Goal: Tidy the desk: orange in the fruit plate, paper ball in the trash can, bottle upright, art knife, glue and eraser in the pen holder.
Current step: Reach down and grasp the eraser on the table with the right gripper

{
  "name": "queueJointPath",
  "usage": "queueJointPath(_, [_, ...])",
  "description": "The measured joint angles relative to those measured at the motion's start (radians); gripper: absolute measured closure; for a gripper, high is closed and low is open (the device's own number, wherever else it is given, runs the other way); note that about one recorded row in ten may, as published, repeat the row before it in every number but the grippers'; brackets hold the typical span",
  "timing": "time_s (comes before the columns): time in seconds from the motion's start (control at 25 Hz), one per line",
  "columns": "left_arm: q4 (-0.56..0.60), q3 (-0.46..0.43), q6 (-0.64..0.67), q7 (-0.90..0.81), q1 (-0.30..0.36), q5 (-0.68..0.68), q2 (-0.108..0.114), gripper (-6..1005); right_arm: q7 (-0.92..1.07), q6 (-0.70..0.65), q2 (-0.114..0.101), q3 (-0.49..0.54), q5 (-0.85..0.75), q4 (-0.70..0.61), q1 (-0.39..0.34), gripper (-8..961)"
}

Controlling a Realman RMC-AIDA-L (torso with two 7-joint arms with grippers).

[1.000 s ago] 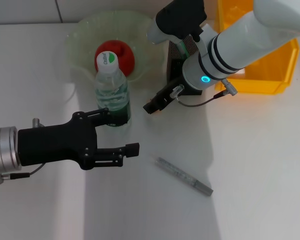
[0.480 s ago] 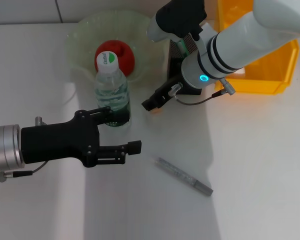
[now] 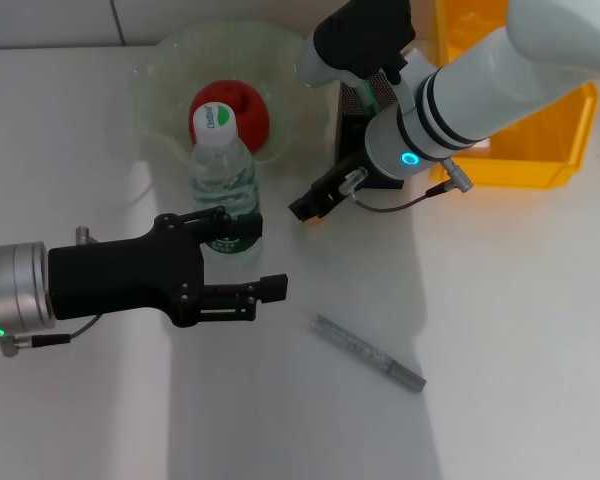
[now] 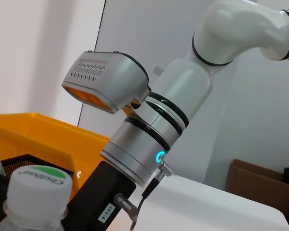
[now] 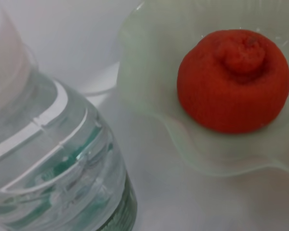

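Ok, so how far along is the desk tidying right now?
Done: the orange sits in the fruit plate and the bottle stands upright. In hand: the left gripper is open beside the bottle's upper part; the right gripper hovers by the pen holder. Left: the art knife lies on the desk. Paper ball, glue and eraser are not in view.

The white desk (image 3: 500, 330) carries a plate (image 3: 170, 70) at eleven o'clock, the upright bottle (image 3: 223, 185) just below it, a mesh holder (image 3: 352, 105) and yellow bin (image 3: 540, 140) toward one o'clock, and a grey knife (image 3: 368, 352) near centre.
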Motion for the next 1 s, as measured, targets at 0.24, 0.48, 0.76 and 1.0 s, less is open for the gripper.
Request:
queueJointPath(0.24, [-0.005, 0.0, -0.002, 0.0, -0.009, 0.0, 0.0, 154, 0.0, 0.0, 0.0, 0.0, 0.0, 0.005, 0.0, 519])
queueJointPath(0.48, [-0.005, 0.0, -0.004, 0.0, -0.009, 0.0, 0.0, 154, 0.0, 0.0, 0.0, 0.0, 0.0, 0.006, 0.0, 516])
queueJointPath(0.76, [-0.012, 0.0, -0.004, 0.007, -0.01, 0.0, 0.0, 154, 0.0, -0.005, 0.0, 0.0, 0.0, 0.005, 0.0, 594])
queueJointPath(1.0, [-0.018, 0.0, -0.004, 0.01, -0.012, 0.0, -0.001, 154, 0.0, -0.01, 0.0, 0.0, 0.0, 0.002, -0.002, 716])
